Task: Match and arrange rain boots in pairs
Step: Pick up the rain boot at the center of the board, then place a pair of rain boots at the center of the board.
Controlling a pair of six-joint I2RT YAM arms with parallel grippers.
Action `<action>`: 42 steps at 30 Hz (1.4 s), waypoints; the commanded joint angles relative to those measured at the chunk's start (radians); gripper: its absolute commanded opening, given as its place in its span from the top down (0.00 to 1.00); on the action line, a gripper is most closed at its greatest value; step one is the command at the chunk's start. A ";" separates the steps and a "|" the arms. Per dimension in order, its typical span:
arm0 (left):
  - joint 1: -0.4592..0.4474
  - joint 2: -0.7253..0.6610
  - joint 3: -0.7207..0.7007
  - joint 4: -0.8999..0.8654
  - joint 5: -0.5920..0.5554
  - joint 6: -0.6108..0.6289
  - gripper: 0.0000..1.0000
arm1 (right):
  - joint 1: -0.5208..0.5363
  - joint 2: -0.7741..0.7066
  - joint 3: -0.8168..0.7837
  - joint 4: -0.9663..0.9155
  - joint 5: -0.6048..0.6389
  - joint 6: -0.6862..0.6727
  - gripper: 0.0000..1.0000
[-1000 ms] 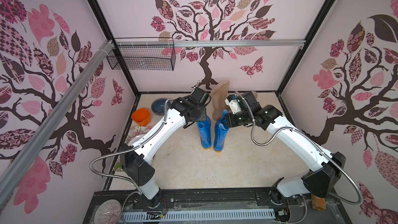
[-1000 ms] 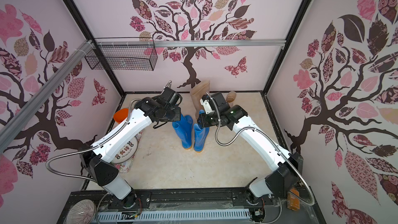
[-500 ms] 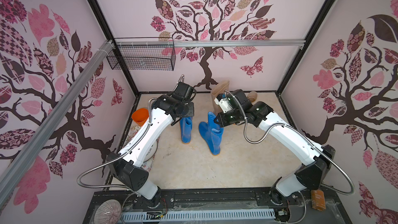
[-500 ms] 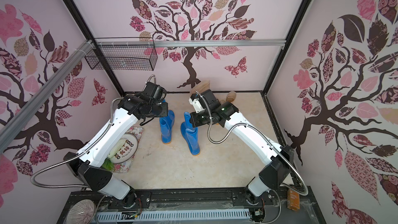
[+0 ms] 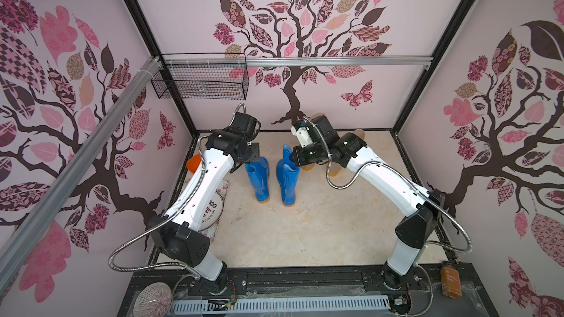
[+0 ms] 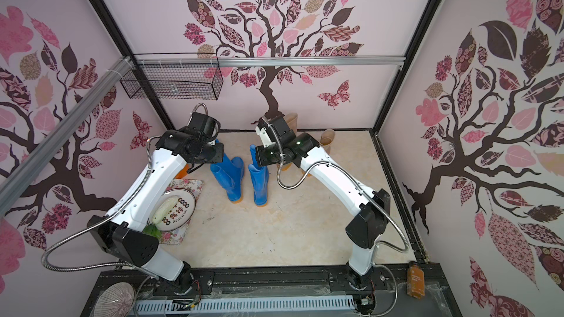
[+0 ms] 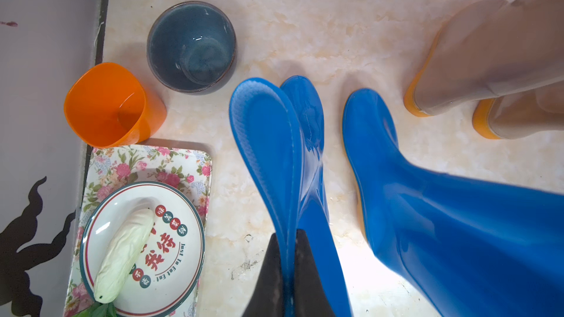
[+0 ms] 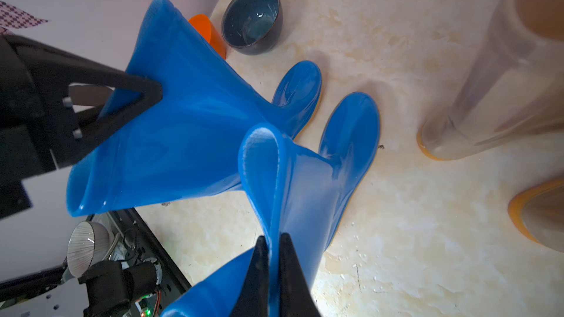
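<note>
Compared with a second earlier, the left blue rain boot and the right blue rain boot had shifted leftward and stood upright side by side, slightly apart, near the centre. The left gripper was clamped tight on the first one's cuff and the right gripper on the second's, flattening the soft glossy rubber. The right boot had still to be brought up against the left one before the release, while the translucent beige rain boots with orange-yellow soles stood at the far right, perhaps still to be aligned.

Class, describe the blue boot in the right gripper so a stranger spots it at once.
Find the tree trunk painted on the back wall; two blue boots stand before it. Yours is the blue boot nearer the tan boots, its rim pinched by the right gripper.
</note>
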 commanded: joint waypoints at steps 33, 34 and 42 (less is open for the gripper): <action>0.034 -0.023 -0.047 0.127 -0.013 0.101 1.00 | 0.065 0.274 0.320 0.151 -0.034 0.197 1.00; 0.038 -0.026 -0.051 0.128 -0.009 0.100 1.00 | 0.065 0.276 0.323 0.154 -0.035 0.200 1.00; 0.043 -0.034 -0.063 0.123 -0.022 0.084 0.90 | 0.066 0.279 0.312 0.133 -0.013 0.179 0.61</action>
